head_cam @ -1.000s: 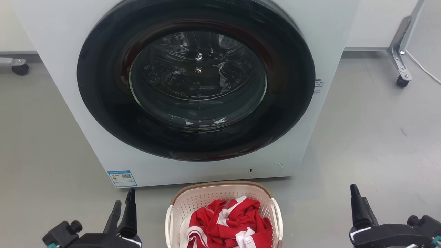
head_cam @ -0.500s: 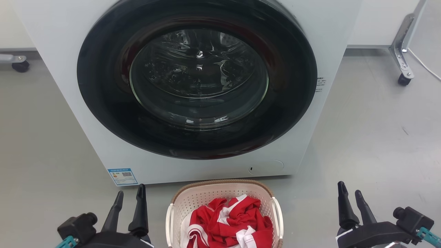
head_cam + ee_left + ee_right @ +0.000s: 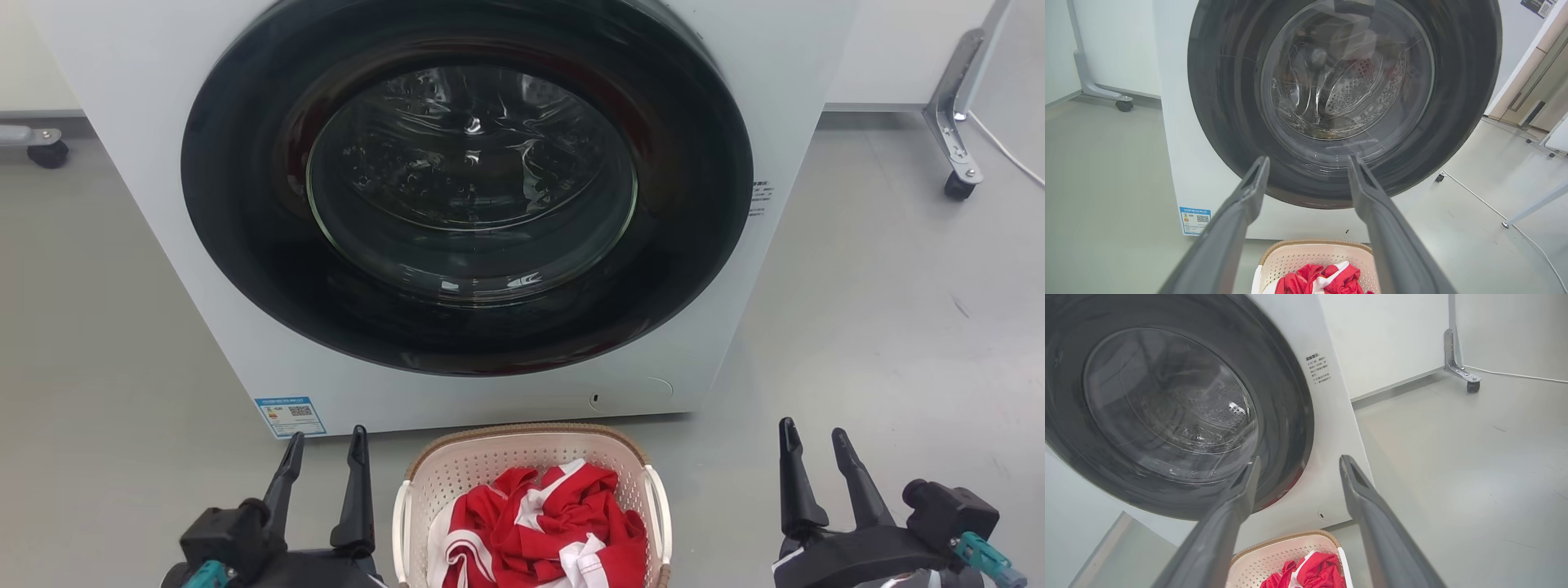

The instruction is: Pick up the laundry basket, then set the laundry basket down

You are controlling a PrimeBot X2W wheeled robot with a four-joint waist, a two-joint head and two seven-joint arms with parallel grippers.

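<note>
Fingers of left gripper (image 3: pixel 326 434) stand apart w/ nothing btwn them. It sits at lower left of head view, tips pointing fwd at the machine, just beside the left side of the laundry basket (image 3: pixel 490 467) but not touching it. Same for right gripper (image 3: pixel 813 429): jaws spread and empty, at lower right. A wide strip of bare floor (image 3: pixel 882 327) lies btwn it and the basket, so it's farther off than the left one. Both wrist views look along spread fingers and catch the basket low in frame.

Basket rests on the grey floor right in front of the washing machine (image 3: pixel 147 163), approx. centred under the door (image 3: pixel 465 188). Its near end is cut off by the bottom edge of head view. It has cream perforated walls, a brown woven-look rim and a white handle (image 3: pixel 398 523) on each side; neither is held. Inside lies a crumpled red-and-white cloth (image 3: pixel 539 523).

Machine is a white front-loader. The big dark round door is shut, w/ the metal drum visible thru the glass. At the lower left corner of its front sits a blue label (image 3: pixel 290 418). Further back, at far right, is a metal leg (image 3: pixel 951 90) w/ a caster (image 3: pixel 955 189) and a white cable (image 3: pixel 1004 163) by it.
</note>
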